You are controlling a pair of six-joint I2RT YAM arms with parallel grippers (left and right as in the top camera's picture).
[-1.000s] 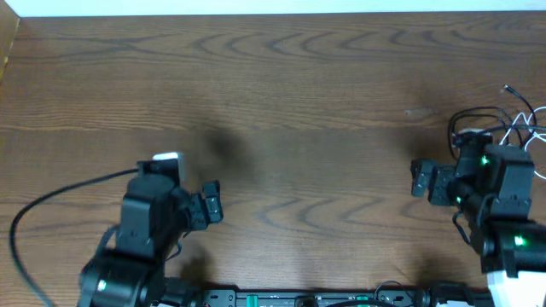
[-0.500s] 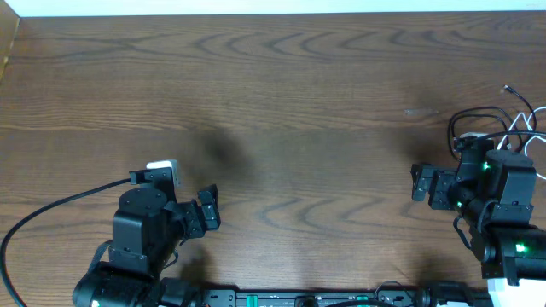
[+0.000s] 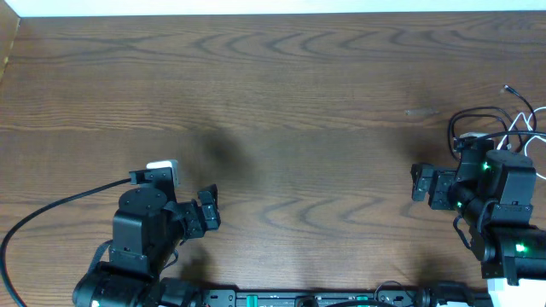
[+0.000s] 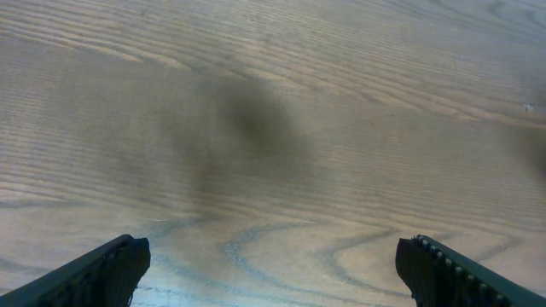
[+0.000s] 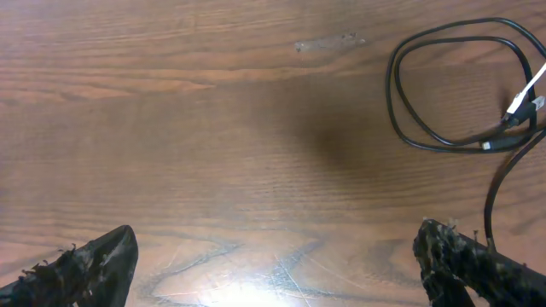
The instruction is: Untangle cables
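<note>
A thick black wire (image 3: 51,205) fixed to the left robot arm (image 3: 141,226) curves across the dark brown wood-grain surface (image 3: 281,85) near its left edge. The left arm sits low at the near-left side, well apart from the task's cords. In the left wrist view the left jaws stand wide, with one black finger (image 4: 98,273) in the lower left corner and the other in the lower right. Only bare wood and a soft dark shadow (image 4: 256,124) lie between and ahead of them, and they hold nothing.

Further right, a small pale scuff mark (image 5: 328,41) shows on the wood.

The right robot arm (image 3: 495,192), with green lights on its body, sits at the near-right side. The right jaws are also spread wide and hold nothing, their black fingers (image 5: 81,269) at the two lower corners of the right wrist view.

The long thin black cable (image 5: 401,94) lies at the far right of the surface, just beyond the right arm, coiled in a flat oval loop. One strand trails down from it toward the right-hand finger; whether it touches that finger I cannot tell. The shorter thin white cable (image 5: 529,89) crosses the loop at its right side, its small plug end resting over the black strands. From overhead the two cords lie overlapped against the right edge.
</note>
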